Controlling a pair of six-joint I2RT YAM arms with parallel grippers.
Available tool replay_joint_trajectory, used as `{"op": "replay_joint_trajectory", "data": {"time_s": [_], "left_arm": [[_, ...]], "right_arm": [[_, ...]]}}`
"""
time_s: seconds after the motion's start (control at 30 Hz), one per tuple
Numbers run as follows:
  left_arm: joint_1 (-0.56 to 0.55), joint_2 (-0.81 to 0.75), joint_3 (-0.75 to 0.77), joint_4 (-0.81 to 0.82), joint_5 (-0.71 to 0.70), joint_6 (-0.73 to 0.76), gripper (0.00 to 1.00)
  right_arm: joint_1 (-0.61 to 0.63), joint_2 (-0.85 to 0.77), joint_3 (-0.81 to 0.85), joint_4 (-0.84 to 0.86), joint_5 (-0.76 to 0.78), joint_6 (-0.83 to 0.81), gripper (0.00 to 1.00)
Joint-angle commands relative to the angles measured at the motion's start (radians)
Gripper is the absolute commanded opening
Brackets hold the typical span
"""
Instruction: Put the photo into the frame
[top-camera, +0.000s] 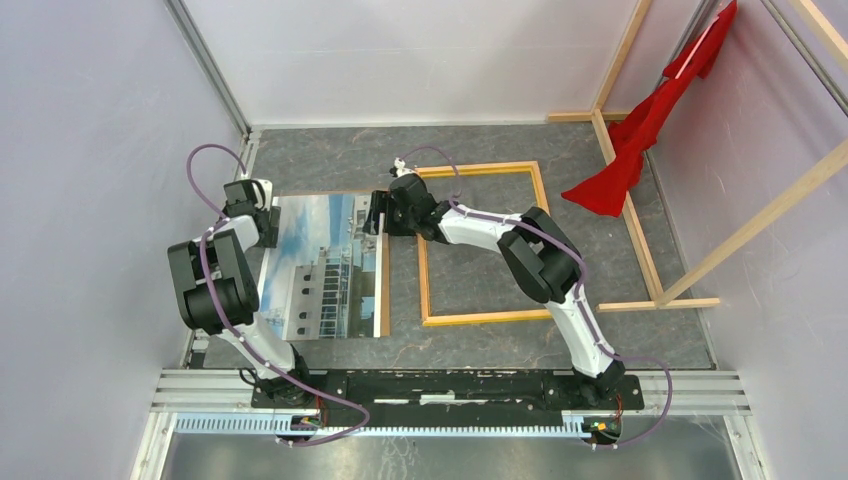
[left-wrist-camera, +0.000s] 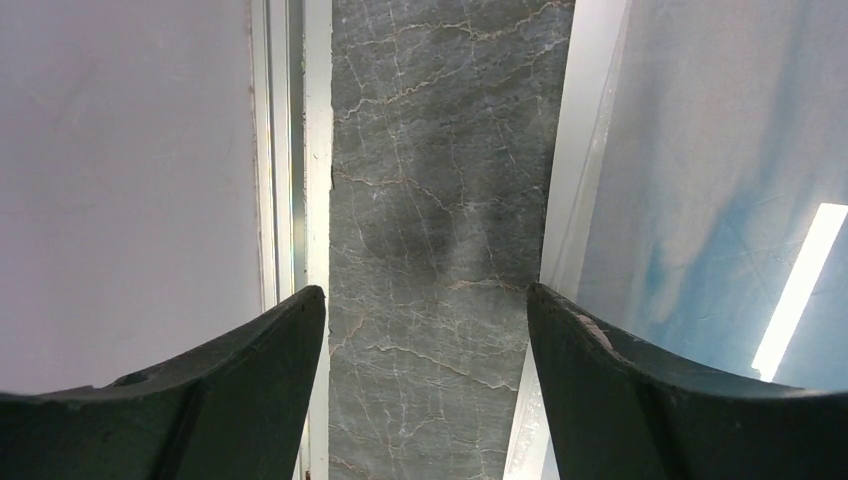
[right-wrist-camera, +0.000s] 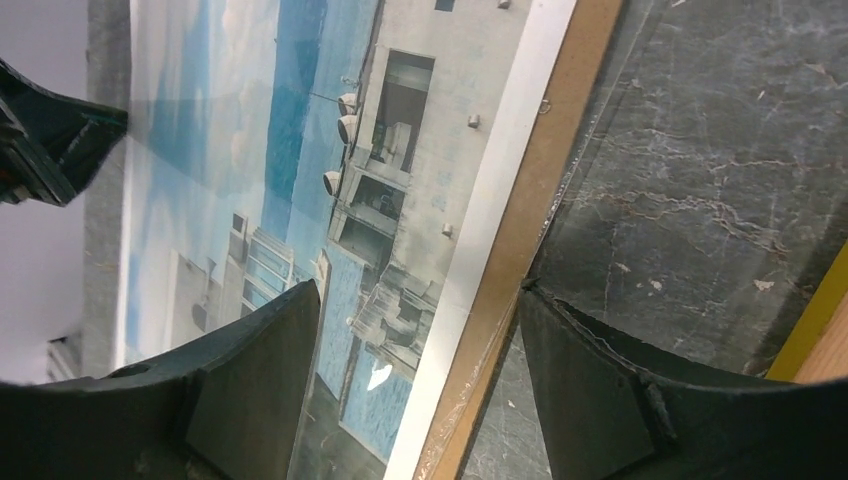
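The photo (top-camera: 320, 270), a white building against blue sky, lies face up on the left of the table, on a brown backing sheet (top-camera: 384, 290) that shows along its right edge. The yellow frame (top-camera: 487, 317) lies flat to its right, with bare table inside it. My left gripper (top-camera: 268, 222) is open at the photo's far left corner; in the left wrist view (left-wrist-camera: 427, 300) its jaws straddle bare table beside the photo's edge (left-wrist-camera: 700, 180). My right gripper (top-camera: 378, 212) is open over the far right corner; its jaws (right-wrist-camera: 418, 290) straddle the photo (right-wrist-camera: 300, 130) and the backing edge (right-wrist-camera: 545, 180). The frame's rail (right-wrist-camera: 815, 330) shows at the right.
Bare wooden beams (top-camera: 640, 230) with a red cloth (top-camera: 650, 120) stand at the back right, just past the frame. A white wall and a metal rail (left-wrist-camera: 290, 150) run close along the photo's left side.
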Motion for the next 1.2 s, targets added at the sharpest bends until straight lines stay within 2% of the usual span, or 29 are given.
{"op": "replay_joint_trajectory", "data": {"time_s": [0.0,0.43,0.67,0.93,1.03,1.17], "left_arm": [[-0.024,0.053,-0.054,-0.1,0.056,0.007,0.81],[-0.027,0.067,-0.053,-0.1,0.053,0.011,0.81],[-0.03,0.069,-0.054,-0.101,0.052,0.011,0.8],[-0.031,0.078,-0.045,-0.103,0.052,0.011,0.79],[-0.031,0.076,-0.043,-0.109,0.052,0.011,0.79],[-0.031,0.069,-0.047,-0.112,0.05,0.014,0.79]], "right_arm": [[0.037,-0.041,0.089,-0.054,0.053,-0.115,0.79],[0.074,-0.054,0.14,-0.107,0.132,-0.247,0.79],[0.074,-0.141,0.007,0.111,-0.002,-0.179,0.78],[0.074,-0.192,-0.021,0.179,-0.08,-0.107,0.78],[0.066,-0.206,-0.074,0.274,-0.134,-0.034,0.78],[0.039,-0.19,-0.179,0.506,-0.253,0.157,0.77]]}}
